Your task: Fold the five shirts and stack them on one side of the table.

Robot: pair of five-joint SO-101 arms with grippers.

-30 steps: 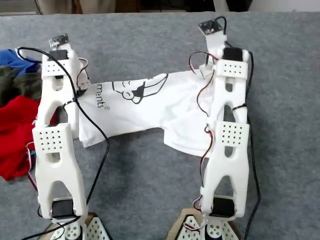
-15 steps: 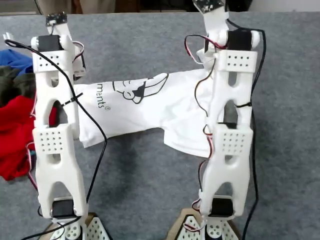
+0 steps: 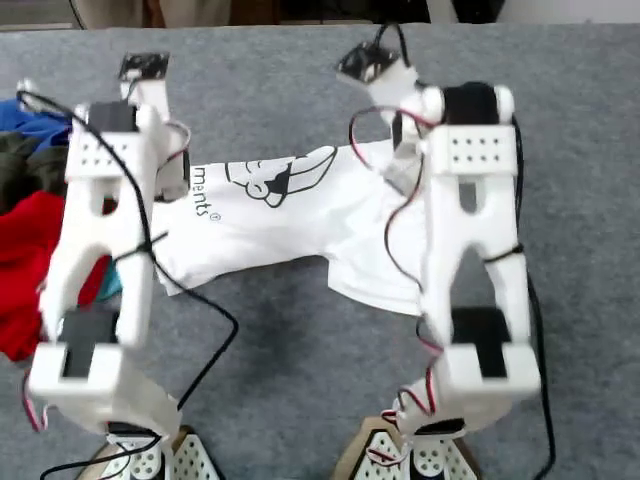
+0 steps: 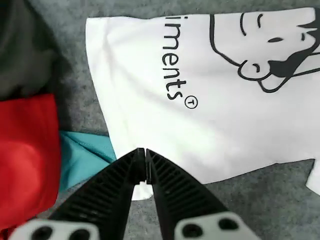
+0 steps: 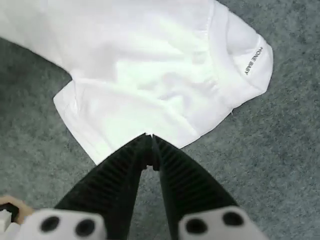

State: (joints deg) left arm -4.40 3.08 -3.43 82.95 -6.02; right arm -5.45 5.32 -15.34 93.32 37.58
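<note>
High view: white shirt lies flat mid-frame on grey table; red shirt bunched at left edge. Your L gripper is clenched, tips over shirt hem; R gripper clenched too, over another edge.

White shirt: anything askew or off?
Yes. The white shirt lies crooked on the grey table. Its near edge is stepped, with one section reaching closer to the arm bases than the rest, so it is not a square fold. Next to it, the heap of shirts is bunched and unfolded.
</note>
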